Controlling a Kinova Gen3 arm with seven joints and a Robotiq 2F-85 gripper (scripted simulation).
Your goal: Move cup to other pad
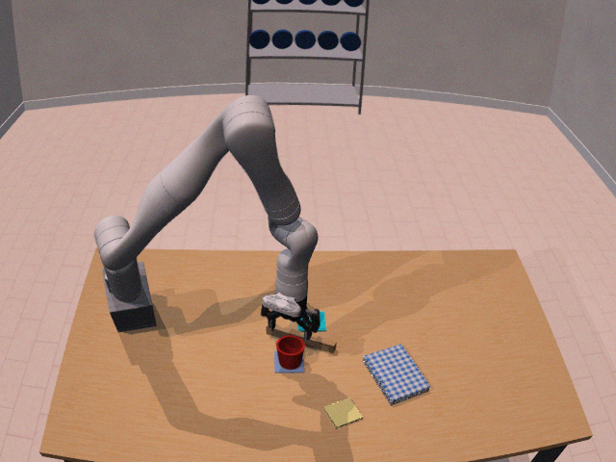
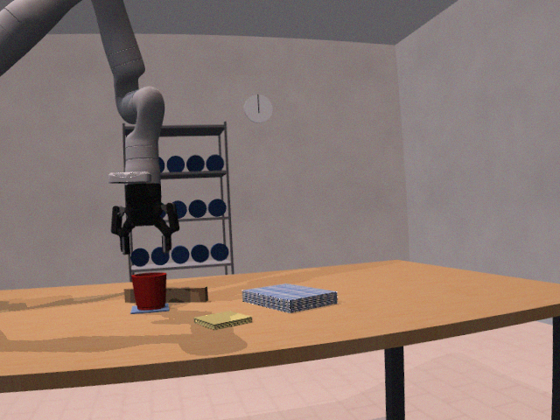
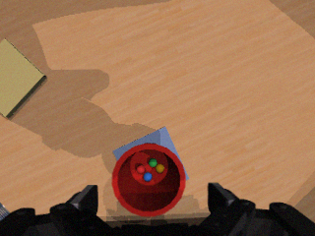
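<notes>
Red cup (image 2: 149,290) upright on the blue pad (image 2: 150,309), four marbles (image 3: 150,169) inside; gripper (image 2: 144,246) hanging above the cup, fingers (image 2: 125,244) spread wide, gripping nothing; brown rail (image 2: 190,294) just behind the cup; cyan pad (image 1: 318,321) beyond the rail; checkered book (image 2: 289,297) and yellow pad (image 2: 222,319) nearby on the table (image 2: 407,307).

The top view looks down steeply from high at the desk's (image 1: 198,423) front, facing the shelf (image 1: 246,69) on the far wall. The exterior view sits low near the desk (image 2: 407,316) edge, facing the same shelf (image 2: 224,180). The wrist view looks straight down, close, past the claw (image 3: 153,197). All three show the cup (image 1: 290,351) (image 2: 149,290) (image 3: 149,179).
</notes>
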